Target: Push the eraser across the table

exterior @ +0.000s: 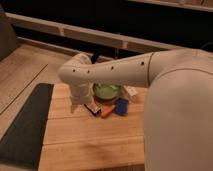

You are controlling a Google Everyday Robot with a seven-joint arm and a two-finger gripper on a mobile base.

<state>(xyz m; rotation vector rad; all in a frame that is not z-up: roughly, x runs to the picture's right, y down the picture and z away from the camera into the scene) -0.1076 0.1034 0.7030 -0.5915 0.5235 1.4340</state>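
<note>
My arm [150, 75] is filling most of the right side of the view, its broad white shell reaching in from the right, bending at a rounded joint and dropping down toward the table [90, 142]. The table is lying below me, its pale planks running left to right. A dark grey mat [22, 125] is lying along the table's left edge.

Near the far edge of the table a green bowl [106, 90] is sitting, partly hidden behind my forearm. A small whitish item [131, 92] is resting just to the right of the bowl; I cannot tell what it is. In front of the bowl a blue block [121, 106] is lying, and just to its left an orange piece [106, 111] is lying at a slant.

The eraser [92, 107] is lying flat on the table, just left of the orange piece and close in front of the bowl, its black top facing up.

My gripper [76, 106] is hanging above the table, near the eraser's left end. Whether it is touching the eraser, I cannot tell, but its fingers are partly open.
</note>
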